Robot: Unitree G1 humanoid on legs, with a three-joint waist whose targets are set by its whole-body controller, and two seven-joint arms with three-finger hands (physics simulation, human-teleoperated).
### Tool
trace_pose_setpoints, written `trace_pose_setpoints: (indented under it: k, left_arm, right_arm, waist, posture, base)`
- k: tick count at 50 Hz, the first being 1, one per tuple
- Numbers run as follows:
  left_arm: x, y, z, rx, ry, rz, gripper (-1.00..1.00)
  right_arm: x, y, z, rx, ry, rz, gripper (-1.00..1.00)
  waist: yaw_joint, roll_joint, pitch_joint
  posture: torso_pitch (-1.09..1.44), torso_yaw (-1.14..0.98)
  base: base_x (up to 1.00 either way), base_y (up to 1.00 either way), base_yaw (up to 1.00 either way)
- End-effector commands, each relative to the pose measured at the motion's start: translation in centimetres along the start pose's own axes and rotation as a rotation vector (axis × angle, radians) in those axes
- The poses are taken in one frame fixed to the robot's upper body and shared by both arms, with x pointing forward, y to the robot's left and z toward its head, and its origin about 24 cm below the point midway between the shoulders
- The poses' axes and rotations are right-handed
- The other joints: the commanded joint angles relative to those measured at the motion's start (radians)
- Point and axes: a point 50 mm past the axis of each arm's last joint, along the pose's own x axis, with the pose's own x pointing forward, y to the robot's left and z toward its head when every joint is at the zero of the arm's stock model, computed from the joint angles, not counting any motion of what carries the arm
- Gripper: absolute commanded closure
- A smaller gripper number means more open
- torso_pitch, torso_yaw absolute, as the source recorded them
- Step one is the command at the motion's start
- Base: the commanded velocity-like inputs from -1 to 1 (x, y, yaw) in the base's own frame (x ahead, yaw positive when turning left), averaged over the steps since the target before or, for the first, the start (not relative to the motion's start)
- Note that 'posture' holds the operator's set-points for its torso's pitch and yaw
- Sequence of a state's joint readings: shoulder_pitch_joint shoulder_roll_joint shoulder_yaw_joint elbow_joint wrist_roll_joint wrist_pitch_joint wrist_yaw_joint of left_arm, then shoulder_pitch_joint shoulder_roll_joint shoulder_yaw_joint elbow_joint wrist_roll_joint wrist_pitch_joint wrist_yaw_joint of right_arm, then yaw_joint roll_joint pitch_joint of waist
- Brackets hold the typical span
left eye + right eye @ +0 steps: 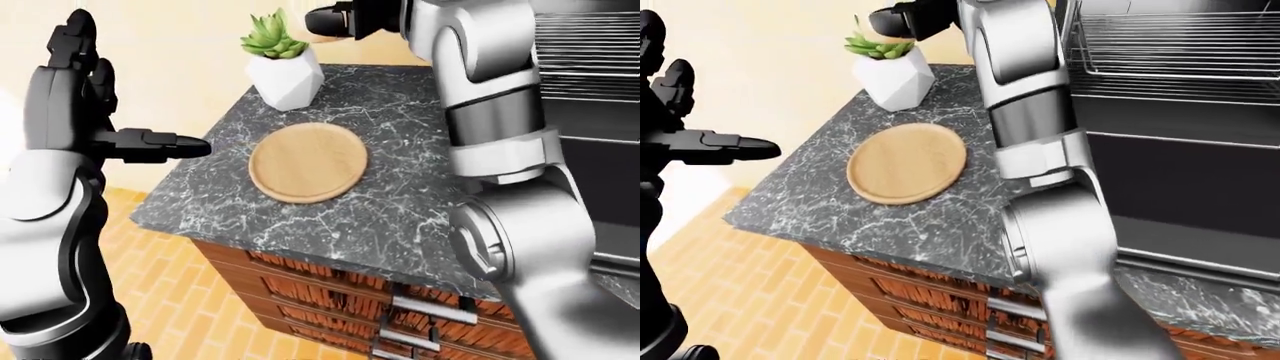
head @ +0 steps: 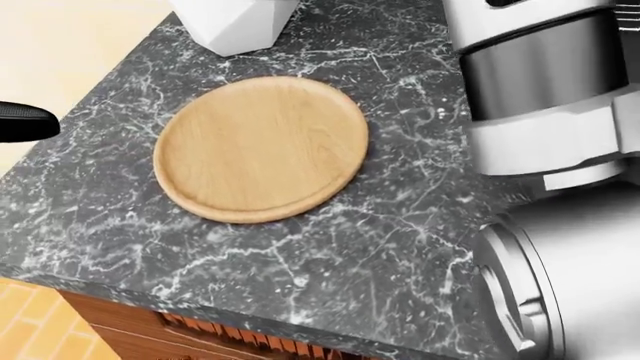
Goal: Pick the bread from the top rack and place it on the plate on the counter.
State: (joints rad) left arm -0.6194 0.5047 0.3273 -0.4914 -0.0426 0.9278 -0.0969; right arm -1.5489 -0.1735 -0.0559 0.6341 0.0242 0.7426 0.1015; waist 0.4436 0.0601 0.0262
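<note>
The round wooden plate (image 2: 262, 146) lies bare on the black marble counter (image 2: 400, 247). The bread shows in part at my right hand. My left hand (image 1: 120, 105) hangs off the counter's left edge, open, fingers raised and one finger pointing towards the plate. In the head view only that black fingertip (image 2: 25, 121) shows at the left edge. My right arm rises across the picture and its black hand (image 1: 902, 20) sits at the top, above the plant. Its fingers are too cropped to read. The wire racks (image 1: 1170, 45) stand at the top right, and the part that shows holds nothing.
A succulent in a white faceted pot (image 1: 285, 75) stands on the counter above the plate. Wooden drawers (image 1: 940, 300) run under the counter. A dark appliance cavity (image 1: 1180, 180) lies right of my arm. Orange wood floor (image 1: 170, 300) is at the lower left.
</note>
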Motion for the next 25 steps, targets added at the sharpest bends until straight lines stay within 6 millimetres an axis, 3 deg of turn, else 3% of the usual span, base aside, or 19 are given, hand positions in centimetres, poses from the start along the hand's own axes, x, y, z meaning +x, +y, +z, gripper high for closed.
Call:
trace_pose_setpoints:
  k: [1,11,25]
  left_arm:
    - [-0.1,0.5,1.5,0.011,-0.082,0.029,-1.0]
    - [-0.3,0.5,1.5,0.009,-0.082,0.026,-1.0]
    - [0.1,0.2,1.4,0.011,-0.08,0.018,-1.0]
  right_arm:
    - [-0.6,-0.1,2.4,-0.022,-0.099,-0.01,1.0]
    - [0.7,0.3,-0.3,-0.023,-0.045,-0.006,1.0]
    - [0.3,1.3,-2.4,-0.032,-0.005,0.031,1.0]
  waist:
    - [0.003,0.003,-0.031]
    - [0.025,0.0,-0.04]
    - [0.047,-0.006,-0.044]
  posture:
    - [0.0,0.42]
    - [0.0,0.42]
    - [0.0,0.42]
  base:
    - [0.0,0.0,0.0]
    - [0.0,0.0,0.0]
    - [0.0,0.0,0.0]
